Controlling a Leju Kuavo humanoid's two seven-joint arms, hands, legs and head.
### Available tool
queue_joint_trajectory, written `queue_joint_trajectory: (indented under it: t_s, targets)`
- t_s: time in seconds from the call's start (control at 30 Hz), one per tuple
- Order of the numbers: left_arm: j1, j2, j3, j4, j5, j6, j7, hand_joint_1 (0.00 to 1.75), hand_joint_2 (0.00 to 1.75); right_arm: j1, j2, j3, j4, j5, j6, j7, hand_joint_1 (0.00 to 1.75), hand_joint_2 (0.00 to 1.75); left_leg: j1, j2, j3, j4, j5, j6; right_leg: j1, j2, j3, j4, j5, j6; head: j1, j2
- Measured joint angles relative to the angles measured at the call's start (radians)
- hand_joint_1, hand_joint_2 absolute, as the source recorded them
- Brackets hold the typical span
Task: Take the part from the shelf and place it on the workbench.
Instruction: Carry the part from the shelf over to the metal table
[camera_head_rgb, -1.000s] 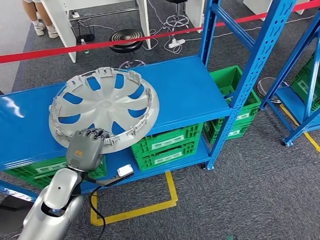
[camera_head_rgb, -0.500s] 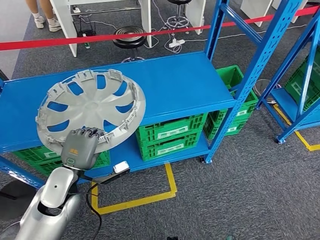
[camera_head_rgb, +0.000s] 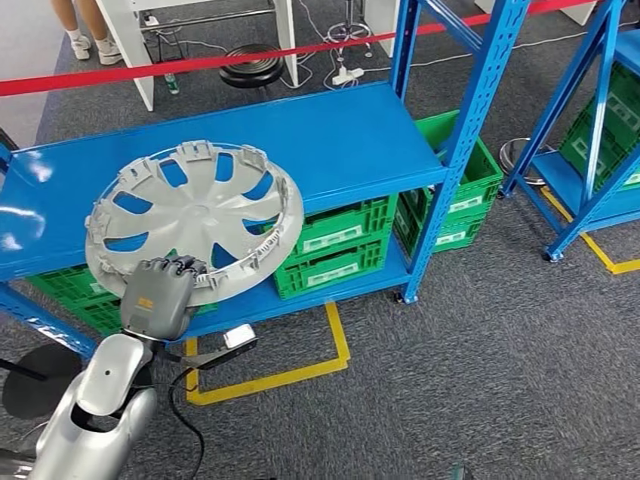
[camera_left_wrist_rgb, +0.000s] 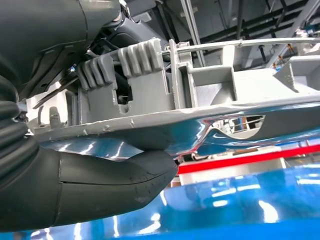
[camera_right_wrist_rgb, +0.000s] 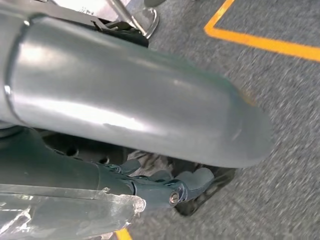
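Part: the grey wheel cover (camera_head_rgb: 195, 217) is the thing to carry; it is held tilted in the air above the front edge of the blue shelf (camera_head_rgb: 332, 150), its near rim past the edge and in the left robot hand (camera_head_rgb: 157, 298).
Grip: the left robot hand is closed on the near rim, dark fingers (camera_head_rgb: 180, 266) hooked over the top edge; in the left wrist view the thick thumb (camera_left_wrist_rgb: 113, 187) lies under the rim (camera_left_wrist_rgb: 151, 127) and dark fingers press from above, so the cover is pinched between them.
Why the rim: judging by its shape, the cover is broad and thin, and the edge is the only place a hand can close around.
Why tilted: held clear of the shelf at one side alone, it probably tilts with the hand.
Right robot hand: the right wrist view shows dark fingers (camera_right_wrist_rgb: 188, 182) low over the grey carpet (camera_right_wrist_rgb: 286, 85), partly behind the hand's own thick grey thumb; whether they are curled or apart cannot be told.
Cut off: no tabletop to receive the part is seen; the green crates (camera_head_rgb: 336, 250) stand under the shelf.
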Motion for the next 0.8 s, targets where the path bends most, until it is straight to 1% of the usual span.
queue_joint_trajectory:
  t_s: [0.03,0.07,0.1,0.13,0.17,0.2,0.23,0.27,0.3,0.33,0.37,0.4,0.43,0.47,0.5,0.53,0.57,0.6,0.63,0.67,0.7,0.73,0.77,0.8]
  targets:
    - [0.0,0.0,0.0,0.0,0.0,-0.001,-0.001,1.75,1.75,0.0,0.0,0.002,0.0,0.0,0.0,-0.002,0.0,0.0,0.002,0.0,0.026,-0.015,0.025,-0.001,-0.001,0.0,-0.016,0.001,0.012,0.003,0.0,0.0]
    - [-0.001,0.0,0.0,0.0,0.0,-0.002,-0.001,1.75,1.75,0.0,0.0,0.005,0.0,0.0,0.001,-0.003,0.0,0.0,0.004,0.0,0.067,-0.06,0.053,-0.002,-0.003,0.001,-0.03,0.001,0.024,0.006,0.0,0.0]
    - [-0.003,0.0,0.0,0.0,0.0,-0.002,-0.001,1.75,1.75,-0.001,0.0,0.008,0.0,0.0,0.001,-0.005,0.0,0.0,0.005,0.0,0.121,-0.127,0.066,-0.003,-0.003,0.002,-0.043,0.002,0.035,0.011,0.0,0.0]
    - [-0.006,0.0,0.0,0.0,0.0,-0.002,-0.001,1.75,1.75,-0.001,0.0,0.01,0.0,0.0,0.001,-0.007,0.0,0.0,0.005,-0.001,0.173,-0.201,0.064,0.001,-0.002,0.003,-0.053,0.004,0.046,0.017,0.0,0.0]
    - [-0.009,0.0,0.0,0.0,0.001,-0.003,-0.001,1.75,1.75,-0.001,0.0,0.011,0.0,0.0,0.001,-0.007,0.0,0.0,0.005,-0.002,0.209,-0.257,0.054,0.007,-0.001,0.003,-0.06,0.004,0.056,0.024,0.0,0.0]
    - [-0.011,0.0,0.0,0.0,0.001,-0.003,-0.001,1.75,1.75,-0.001,0.0,0.013,0.0,0.0,0.001,-0.008,0.0,0.0,0.003,-0.004,0.227,-0.292,0.044,0.015,0.0,0.003,-0.064,0.002,0.067,0.031,0.0,0.0]
    - [-0.012,0.001,0.001,0.0,0.001,-0.003,-0.001,1.75,1.75,0.0,0.0,0.014,0.0,0.0,0.0,-0.008,0.0,0.0,0.0,-0.004,0.226,-0.305,0.043,0.027,-0.001,0.003,-0.067,-0.001,0.08,0.038,0.0,0.0]
    - [-0.012,0.001,0.001,0.001,0.001,-0.004,-0.001,1.75,1.75,0.001,0.0,0.016,0.0,0.0,0.0,-0.009,0.0,0.0,0.0,-0.003,0.217,-0.303,0.051,0.037,-0.003,0.003,-0.07,-0.004,0.085,0.044,0.0,0.0]
    - [-0.013,0.001,0.001,0.001,0.001,-0.004,-0.001,1.75,1.75,0.002,0.0,0.018,0.0,0.0,0.0,-0.009,0.0,0.0,-0.001,-0.002,0.207,-0.302,0.062,0.047,-0.005,0.002,-0.077,0.001,0.074,0.049,0.0,0.0]
    - [-0.014,0.0,0.001,0.001,0.001,-0.005,-0.001,1.75,1.75,0.003,0.0,0.019,0.0,0.0,-0.001,-0.01,0.0,0.0,-0.001,0.0,0.195,-0.302,0.074,0.057,-0.006,0.002,-0.088,0.024,0.043,0.053,0.002,0.0]
    - [-0.014,0.0,0.001,0.002,0.001,-0.005,-0.001,1.75,1.75,0.003,0.0,0.02,0.0,0.0,-0.001,-0.011,0.0,0.0,0.0,0.001,0.183,-0.303,0.086,0.064,-0.006,0.002,-0.103,0.069,-0.005,0.056,0.004,0.0]
    - [-0.014,0.0,0.001,0.002,0.001,-0.005,-0.001,1.75,1.75,0.003,0.0,0.02,0.0,0.0,-0.001,-0.011,0.0,0.0,-0.002,0.001,0.169,-0.302,0.098,0.069,-0.005,0.002,-0.119,0.131,-0.059,0.057,0.006,0.0]
    - [-0.015,0.0,0.001,0.002,0.002,-0.006,-0.001,1.75,1.75,0.002,0.0,0.021,0.0,0.0,-0.001,-0.011,0.0,0.0,-0.005,0.001,0.155,-0.302,0.11,0.071,-0.004,0.002,-0.131,0.201,-0.102,0.058,0.007,0.0]
    - [-0.014,0.0,0.001,0.002,0.002,-0.006,-0.001,1.75,1.75,0.002,0.0,0.021,0.0,0.0,-0.001,-0.011,0.0,0.0,-0.007,0.001,0.14,-0.301,0.122,0.072,-0.003,0.002,-0.136,0.257,-0.123,0.058,0.008,0.0]
    - [-0.014,0.0,0.001,0.002,0.001,-0.006,-0.001,1.75,1.75,0.002,0.0,0.021,0.0,0.0,-0.001,-0.011,0.0,0.0,-0.01,0.001,0.124,-0.3,0.134,0.073,-0.001,0.002,-0.128,0.288,-0.121,0.056,0.008,0.0]
    - [-0.014,0.0,0.001,0.002,0.002,-0.006,-0.001,1.75,1.75,0.002,0.0,0.021,0.0,0.0,-0.001,-0.011,0.0,0.0,-0.012,0.001,0.108,-0.3,0.147,0.072,0.001,0.002,-0.103,0.285,-0.1,0.052,0.008,0.0]
    - [-0.014,0.0,0.001,0.003,0.002,-0.006,-0.001,1.75,1.75,0.001,0.0,0.022,0.0,0.0,-0.001,-0.011,0.0,0.0,-0.014,0.0,0.094,-0.299,0.159,0.071,0.003,0.002,-0.062,0.246,-0.074,0.047,0.008,0.0]
    - [-0.014,0.0,0.002,0.003,0.003,-0.006,-0.001,1.75,1.75,0.0,0.0,0.023,0.0,0.0,-0.001,-0.011,0.0,0.0,-0.015,0.0,0.082,-0.299,0.17,0.068,0.005,0.002,-0.008,0.179,-0.065,0.041,0.008,0.0]
    - [-0.014,0.001,0.003,0.002,0.004,-0.007,-0.001,1.75,1.75,-0.002,0.0,0.025,0.0,0.0,-0.001,-0.011,0.0,0.0,-0.017,0.0,0.072,-0.297,0.18,0.065,0.008,0.002,0.05,0.1,-0.07,0.035,0.008,0.0]
    - [-0.015,0.001,0.004,0.002,0.006,-0.007,-0.001,1.75,1.75,-0.004,0.0,0.026,0.0,0.0,-0.001,-0.011,0.0,0.0,-0.018,0.0,0.067,-0.298,0.19,0.06,0.011,0.002,0.09,0.039,-0.081,0.03,0.007,0.0]
    - [-0.015,0.001,0.006,0.002,0.008,-0.008,-0.001,1.75,1.75,-0.006,0.0,0.027,-0.001,0.0,-0.001,-0.01,0.0,0.0,-0.017,0.001,0.064,-0.298,0.199,0.055,0.014,0.003,0.112,-0.002,-0.094,0.026,0.008,0.0]
    - [-0.016,0.002,0.008,0.002,0.01,-0.01,-0.001,1.75,1.75,-0.006,0.0,0.028,0.0,0.0,-0.001,-0.008,0.0,0.0,-0.017,0.001,0.062,-0.3,0.209,0.049,0.017,0.004,0.116,-0.017,-0.094,0.021,0.009,0.0]
    - [-0.016,0.003,0.009,0.003,0.012,-0.011,-0.001,1.75,1.75,-0.006,0.0,0.028,0.0,0.0,-0.001,-0.006,0.0,0.0,-0.015,0.001,0.059,-0.303,0.218,0.044,0.017,0.004,0.105,-0.016,-0.085,0.015,0.009,0.0]
    - [-0.016,0.004,0.011,0.003,0.013,-0.011,-0.001,1.75,1.75,-0.006,0.001,0.028,0.0,0.0,-0.002,-0.003,0.0,0.0,-0.014,0.001,0.053,-0.3,0.211,0.038,0.015,0.002,0.097,-0.017,-0.075,0.007,0.01,0.0]
